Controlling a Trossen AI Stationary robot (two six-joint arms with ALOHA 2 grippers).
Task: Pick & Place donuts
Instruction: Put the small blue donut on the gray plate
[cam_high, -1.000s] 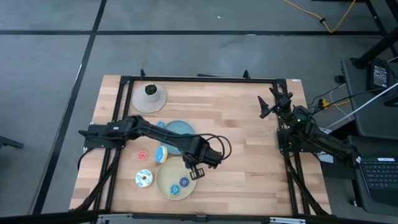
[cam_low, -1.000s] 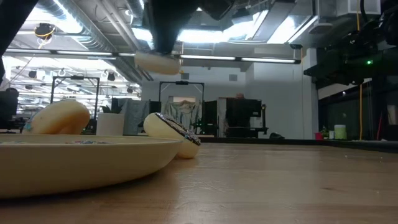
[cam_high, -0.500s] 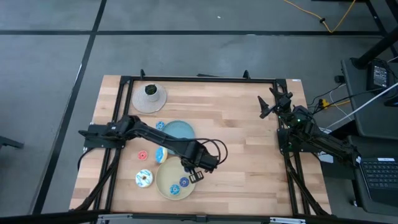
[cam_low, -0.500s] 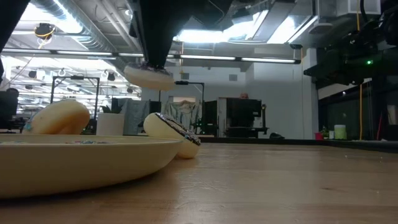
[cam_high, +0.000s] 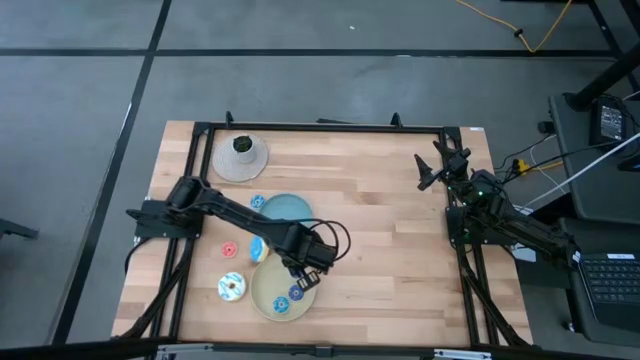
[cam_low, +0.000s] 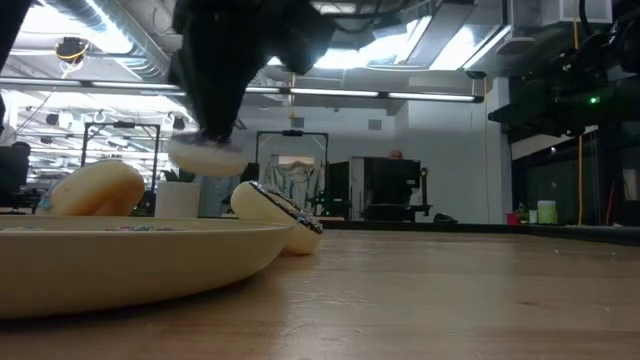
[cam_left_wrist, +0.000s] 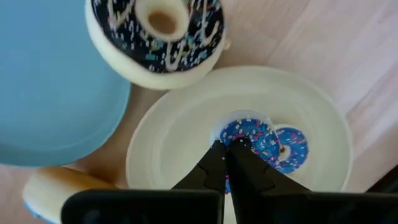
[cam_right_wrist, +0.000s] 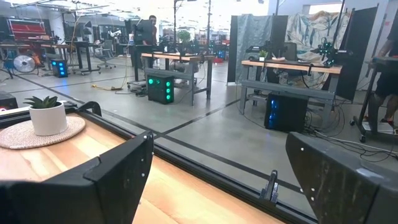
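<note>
While hanging over the beige plate (cam_left_wrist: 323, 143):
Blue donut (cam_left_wrist: 252, 140): being pinched by the left gripper (cam_high: 303, 281), fingers closed on it.
Second blue donut (cam_left_wrist: 292, 147): lying just beside it.
Right gripper (cam_high: 432, 166): sitting spread wide at the worktop (cam_high: 390, 240) edge.

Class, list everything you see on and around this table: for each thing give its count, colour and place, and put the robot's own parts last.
Beige plate: one, near front edge, left of centre.
Blue plate: one, behind the beige plate.
Donuts: six seen from above, plus the blue-sprinkled one held over the beige plate; two blue ones on it, white-sprinkled and small red left of it, small blue at the blue plate's edge, one on edge between the plates.
Potted plant: one, on a round mat, back left.
Left gripper: shut on the blue-sprinkled donut.
Right gripper: open, parked at right edge.
</note>
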